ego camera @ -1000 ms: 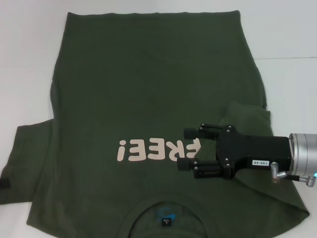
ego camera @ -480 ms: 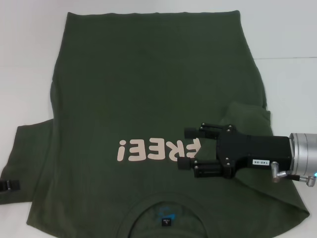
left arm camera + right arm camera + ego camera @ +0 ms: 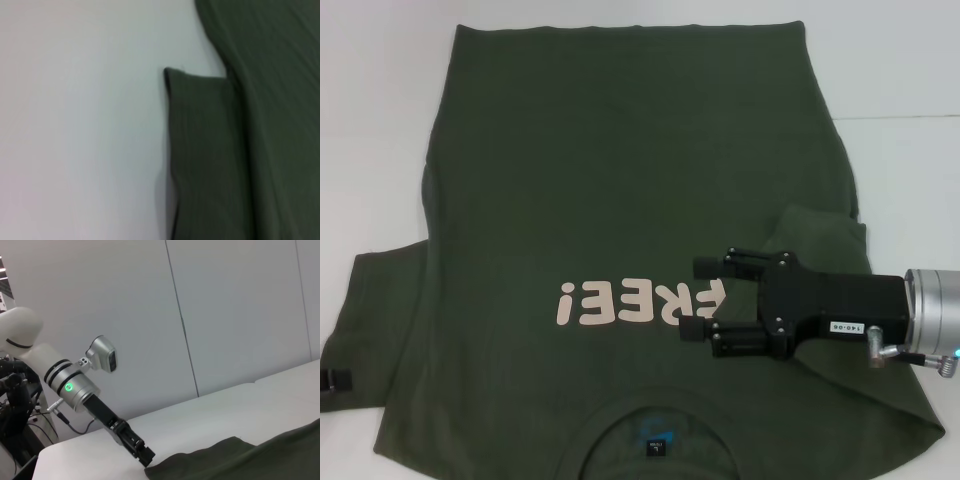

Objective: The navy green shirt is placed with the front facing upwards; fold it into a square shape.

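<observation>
The navy green shirt (image 3: 620,180) lies front up on the white table, collar towards me, with its pink "FREE!" print (image 3: 635,300) and black neck label (image 3: 658,445) showing. Its right sleeve (image 3: 825,235) is folded inward onto the body. My right gripper (image 3: 700,298) is open just above the shirt, beside the end of the print, and holds nothing. My left gripper (image 3: 335,380) is at the outer edge of the flat left sleeve (image 3: 380,310). It also shows in the right wrist view (image 3: 145,458) at the cloth's edge. The left wrist view shows that sleeve's corner (image 3: 200,150).
The white table (image 3: 370,150) shows bare to the left and right of the shirt. The shirt's hem lies at the far side. A pale wall stands behind the table in the right wrist view (image 3: 225,315).
My left gripper has lowered slightly at the left sleeve's edge. The right gripper and the shirt have not moved.
</observation>
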Motion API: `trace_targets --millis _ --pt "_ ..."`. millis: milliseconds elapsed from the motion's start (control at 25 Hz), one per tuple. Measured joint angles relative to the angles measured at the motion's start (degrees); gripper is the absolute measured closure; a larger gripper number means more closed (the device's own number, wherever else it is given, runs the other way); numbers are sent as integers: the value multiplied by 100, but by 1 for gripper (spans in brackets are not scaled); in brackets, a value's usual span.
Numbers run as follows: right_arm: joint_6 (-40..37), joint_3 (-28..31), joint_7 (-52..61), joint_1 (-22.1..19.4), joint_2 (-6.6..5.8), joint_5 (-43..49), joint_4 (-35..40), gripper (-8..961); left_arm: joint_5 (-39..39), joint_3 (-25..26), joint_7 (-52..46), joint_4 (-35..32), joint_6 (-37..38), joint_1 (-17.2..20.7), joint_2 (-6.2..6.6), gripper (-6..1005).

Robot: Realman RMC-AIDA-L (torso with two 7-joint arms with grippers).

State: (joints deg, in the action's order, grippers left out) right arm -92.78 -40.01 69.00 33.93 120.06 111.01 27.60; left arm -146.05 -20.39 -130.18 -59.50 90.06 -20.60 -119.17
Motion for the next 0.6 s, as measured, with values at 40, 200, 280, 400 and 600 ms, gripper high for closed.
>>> trace_targets --millis 40,200,280,400,600 --pt "16 0 0 8 0 0 -5 90 -22 0 -3 0 0 -2 0 151" --pt "85 -27 0 46 0 0 -14 90 -29 3 -5 0 0 -17 0 151" --pt "89 -32 0 62 0 0 -17 90 -28 1 -6 0 0 -29 -1 151" --pt "95 -36 0 69 0 0 -18 90 -28 0 -7 0 -20 -38 -1 152" --pt "145 -21 0 71 0 0 -18 90 -29 0 -7 7 -88 -45 -6 152"
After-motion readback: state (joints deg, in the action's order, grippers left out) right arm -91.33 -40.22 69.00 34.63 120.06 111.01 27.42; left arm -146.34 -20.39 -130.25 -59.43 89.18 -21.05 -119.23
